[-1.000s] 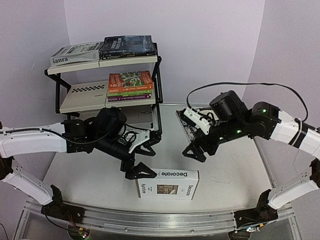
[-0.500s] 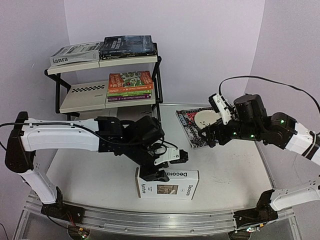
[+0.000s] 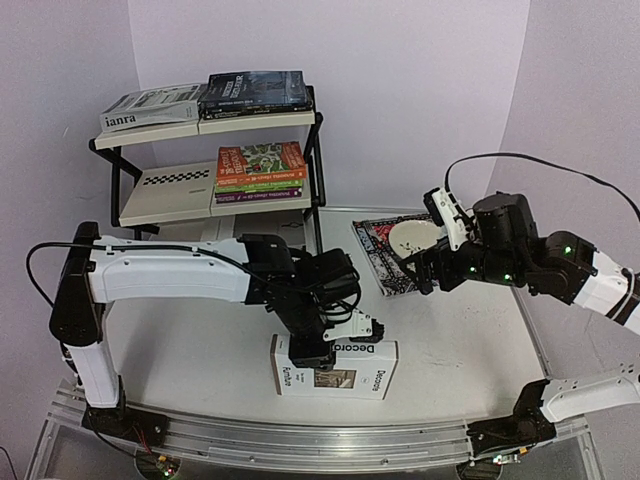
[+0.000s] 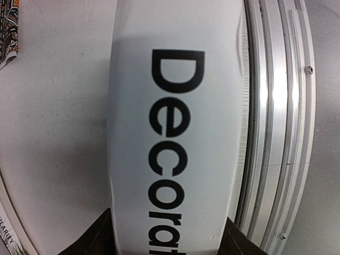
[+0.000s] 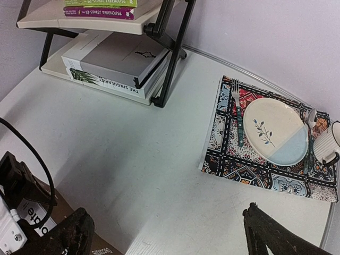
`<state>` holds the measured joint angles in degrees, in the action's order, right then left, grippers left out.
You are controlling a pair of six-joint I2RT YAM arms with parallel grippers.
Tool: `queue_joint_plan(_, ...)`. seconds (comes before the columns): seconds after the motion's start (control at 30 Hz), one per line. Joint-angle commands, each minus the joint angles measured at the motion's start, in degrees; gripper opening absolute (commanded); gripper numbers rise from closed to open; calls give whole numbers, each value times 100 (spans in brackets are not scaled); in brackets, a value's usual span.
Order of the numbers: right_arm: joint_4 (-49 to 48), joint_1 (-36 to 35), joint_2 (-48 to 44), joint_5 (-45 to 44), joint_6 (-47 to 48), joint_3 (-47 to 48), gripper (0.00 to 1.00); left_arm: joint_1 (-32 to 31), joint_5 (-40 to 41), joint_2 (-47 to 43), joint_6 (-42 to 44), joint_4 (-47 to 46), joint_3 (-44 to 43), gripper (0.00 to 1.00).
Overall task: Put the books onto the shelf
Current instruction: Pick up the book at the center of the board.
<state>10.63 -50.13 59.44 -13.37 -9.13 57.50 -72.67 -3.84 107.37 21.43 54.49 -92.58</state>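
Note:
A thick white book (image 3: 345,368) lettered "Decorate" lies near the table's front edge. My left gripper (image 3: 318,350) is down on about its middle, shut on it. In the left wrist view its dark fingers (image 4: 101,234) press both sides of the white book (image 4: 175,106). The black-framed shelf (image 3: 318,165) stands at the back left with dark and white books (image 3: 255,92) on top, orange, green and purple paperbacks (image 3: 260,170) on the middle tier, and a grey book (image 5: 114,61) on the lowest. My right gripper (image 5: 167,223) hangs open over bare table, holding nothing.
A patterned placemat (image 5: 239,159) at the back right carries a plate (image 5: 273,130), a fork (image 5: 238,114) and a ribbed mug (image 5: 329,143). An aluminium rail (image 4: 271,106) runs along the table's front edge, close beside the white book.
My left arm swung right and down onto the white book, and its jaws closed on about the book's middle. My right arm pulled back to the right, still open.

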Motion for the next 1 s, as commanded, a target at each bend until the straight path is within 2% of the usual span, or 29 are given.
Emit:
queue_joint_plan(0.0, -132, 20, -89, -124, -81, -39, 98, -87, 132, 59, 139, 366, -554, 61)
queue_joint_plan(0.13, -140, 21, -66, -129, -73, -45, 98, -193, 262, 215, 236, 620, -887, 65)
queue_joint_plan(0.27, -141, 19, -58, -132, -72, -47, 98, -228, 329, 465, 271, 938, -1239, 63)
queue_joint_plan(0.5, -149, 14, -152, -187, -63, -102, 98, -237, 505, 714, 280, 1170, -1594, 52)
queue_joint_plan(0.63, -147, 23, -183, -209, -46, -116, 98, -253, 510, 742, 291, 1215, -1702, 36)
queue_joint_plan(0.73, -144, 23, -187, -214, -38, -107, 98, -271, 593, 731, 299, 1245, -1719, 32)
queue_joint_plan(0.87, -149, 29, -164, -216, -37, -99, 98, -318, 948, 586, 253, 1280, -1762, 28)
queue_joint_plan(0.97, -158, 29, -137, -228, -18, -93, 98, -332, 1477, 400, 177, 1276, -1815, 17)
